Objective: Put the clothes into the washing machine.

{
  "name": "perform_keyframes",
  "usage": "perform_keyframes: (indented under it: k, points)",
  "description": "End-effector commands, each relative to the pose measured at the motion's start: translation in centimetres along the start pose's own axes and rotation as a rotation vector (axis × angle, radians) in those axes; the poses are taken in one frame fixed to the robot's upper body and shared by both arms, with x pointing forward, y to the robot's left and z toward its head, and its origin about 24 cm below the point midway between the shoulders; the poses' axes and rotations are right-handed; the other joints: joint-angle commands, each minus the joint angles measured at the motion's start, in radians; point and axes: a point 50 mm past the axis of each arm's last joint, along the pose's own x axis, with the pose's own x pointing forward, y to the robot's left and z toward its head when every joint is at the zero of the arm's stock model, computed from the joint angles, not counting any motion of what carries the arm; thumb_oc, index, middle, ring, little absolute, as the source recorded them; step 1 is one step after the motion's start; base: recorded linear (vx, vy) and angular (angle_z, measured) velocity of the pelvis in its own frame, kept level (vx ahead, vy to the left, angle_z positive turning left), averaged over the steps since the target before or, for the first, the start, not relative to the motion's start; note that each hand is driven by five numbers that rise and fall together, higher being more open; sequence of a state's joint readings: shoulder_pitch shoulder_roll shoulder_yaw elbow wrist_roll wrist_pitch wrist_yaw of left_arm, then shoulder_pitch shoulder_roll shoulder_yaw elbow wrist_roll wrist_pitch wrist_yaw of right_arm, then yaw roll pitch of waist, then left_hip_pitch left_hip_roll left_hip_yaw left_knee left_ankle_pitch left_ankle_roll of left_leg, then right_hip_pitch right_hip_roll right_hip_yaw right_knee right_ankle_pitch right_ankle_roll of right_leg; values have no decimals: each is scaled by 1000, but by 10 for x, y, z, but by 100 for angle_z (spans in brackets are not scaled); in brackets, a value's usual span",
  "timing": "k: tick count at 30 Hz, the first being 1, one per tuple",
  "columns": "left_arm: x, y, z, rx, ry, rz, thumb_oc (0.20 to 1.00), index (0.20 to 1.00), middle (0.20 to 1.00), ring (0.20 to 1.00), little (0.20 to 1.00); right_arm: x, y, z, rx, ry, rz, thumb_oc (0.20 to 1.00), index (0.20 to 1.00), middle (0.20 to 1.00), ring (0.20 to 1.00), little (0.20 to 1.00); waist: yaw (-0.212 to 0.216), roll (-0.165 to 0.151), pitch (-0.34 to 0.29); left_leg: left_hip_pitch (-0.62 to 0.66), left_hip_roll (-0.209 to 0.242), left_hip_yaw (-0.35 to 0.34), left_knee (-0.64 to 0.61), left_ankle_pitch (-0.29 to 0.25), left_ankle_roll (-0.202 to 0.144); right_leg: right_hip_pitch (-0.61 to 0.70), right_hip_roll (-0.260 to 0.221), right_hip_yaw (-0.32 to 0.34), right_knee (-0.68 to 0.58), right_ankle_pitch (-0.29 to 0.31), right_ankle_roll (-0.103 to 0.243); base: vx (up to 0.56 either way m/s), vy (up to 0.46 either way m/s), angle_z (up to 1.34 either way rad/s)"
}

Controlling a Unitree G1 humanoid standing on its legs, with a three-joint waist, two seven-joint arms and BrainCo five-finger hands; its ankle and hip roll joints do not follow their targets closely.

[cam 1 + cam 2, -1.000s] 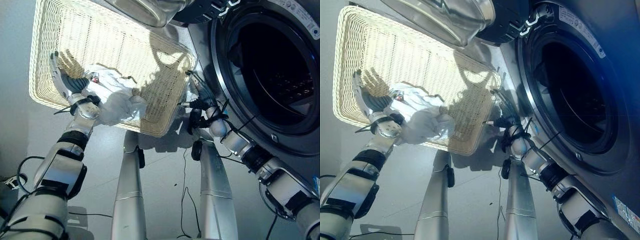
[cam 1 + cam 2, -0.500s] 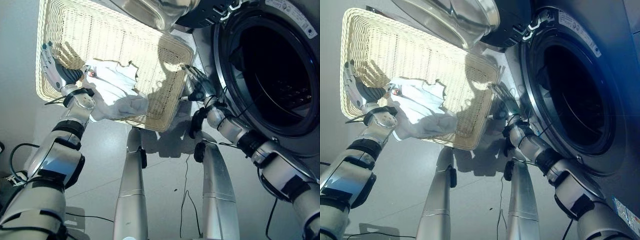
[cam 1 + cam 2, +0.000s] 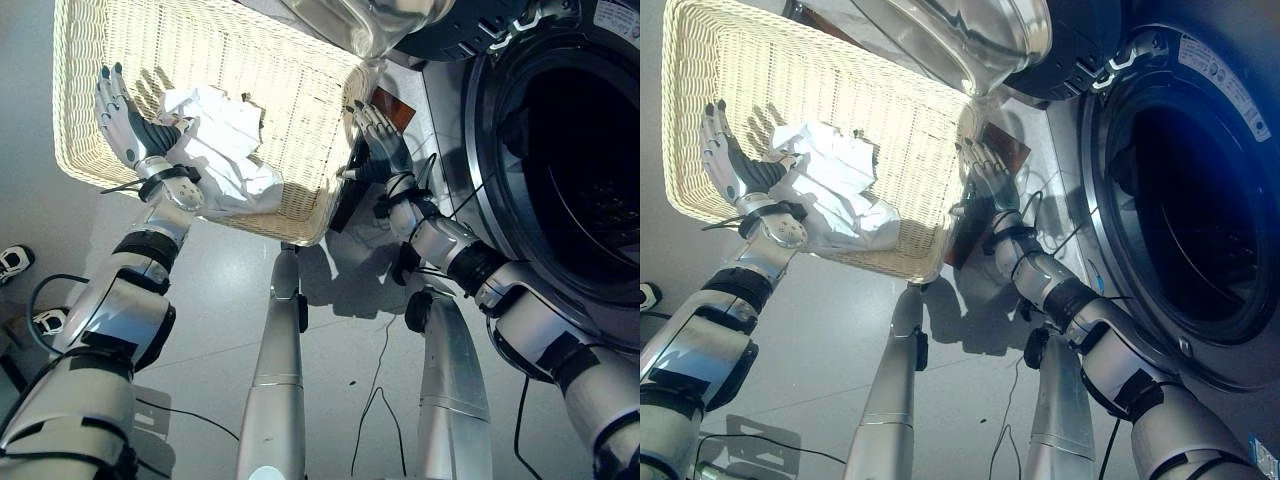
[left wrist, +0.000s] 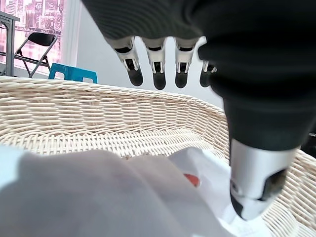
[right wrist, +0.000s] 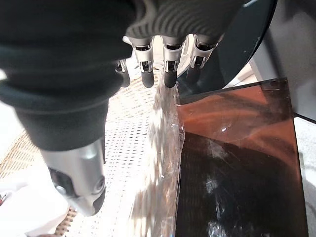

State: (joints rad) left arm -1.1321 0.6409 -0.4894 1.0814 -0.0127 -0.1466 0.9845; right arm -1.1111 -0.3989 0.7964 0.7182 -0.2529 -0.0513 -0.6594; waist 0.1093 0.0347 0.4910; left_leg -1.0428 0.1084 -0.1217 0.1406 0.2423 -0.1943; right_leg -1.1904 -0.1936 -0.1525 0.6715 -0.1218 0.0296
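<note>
The clothes (image 3: pixel 222 150) — a crumpled white heap — lie in the basket (image 3: pixel 80 120), against its near wall, not yet in the washer (image 3: pixel 560 150). The left hand (image 3: pixel 122 105) stands inside the basket just beside the heap, fingers straight and spread, gripping nothing; it looks poised to gather the cloth. The right hand (image 3: pixel 375 135), fingers likewise straight, hovers at the basket's washer-side rim — probably to steady it. The washer's drum gapes open beyond the basket, its door (image 3: pixel 960 30) swung out above the basket.
</note>
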Motion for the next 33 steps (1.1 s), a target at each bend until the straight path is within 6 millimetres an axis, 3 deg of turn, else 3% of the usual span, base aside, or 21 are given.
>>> perform_keyframes:
  k: [1,10,21,25,33]
  points:
    - [8,9,4,-38,-2,99,1000,1000,1000,1000,1000,12,-3,37,120,-89,-94,1000,1000,1000,1000,1000,1,20,29,-11,-79,38,90,-62,95,121,32,-27,-314,219,74,8,37,3]
    - [-2,12,-12,-33,44,129,1000,1000,1000,1000,1000,-8,-16,27,201,-93,-263,1000,1000,1000,1000,1000,-34,18,29,-13,-63,65,99,-71,92,110,40,-1,-306,211,71,4,42,0]
    - [-5,18,-26,-31,80,155,1000,1000,1000,1000,1000,-20,-24,38,221,-217,-336,1000,1000,1000,1000,1000,-50,18,29,-10,-50,79,109,-74,90,108,41,13,-294,199,70,0,10,0]
    - [-4,21,-31,-43,97,170,1000,1000,1000,1000,1000,-21,-24,45,228,-274,-328,1000,1000,1000,1000,1000,-49,16,29,-7,-48,79,107,-74,90,113,40,13,-296,196,69,0,0,0]
    - [2,27,-30,-130,139,221,1000,1000,1000,1000,1000,-23,-12,88,260,-518,-106,1000,1000,1000,1000,1000,-28,12,29,-7,-50,66,107,-68,89,125,32,-2,-298,192,68,0,-4,0]
